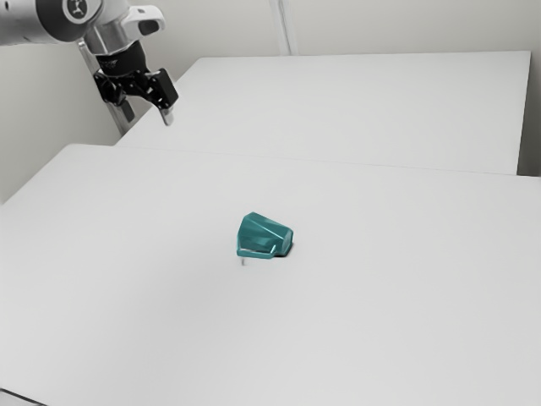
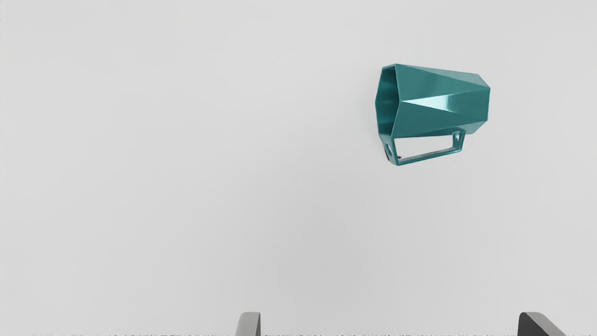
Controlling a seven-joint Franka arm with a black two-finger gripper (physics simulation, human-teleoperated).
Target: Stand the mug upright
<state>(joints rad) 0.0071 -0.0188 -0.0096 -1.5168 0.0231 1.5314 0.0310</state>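
Tabletop white, walls pale

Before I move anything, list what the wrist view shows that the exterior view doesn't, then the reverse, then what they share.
Wrist view: the inside of the open mouth of the mug, and the gap framed by its handle.

Exterior view: the arm, the pale wall and the mug's base.

Both: the mug lying on its side on the white table, and the jaws apart.
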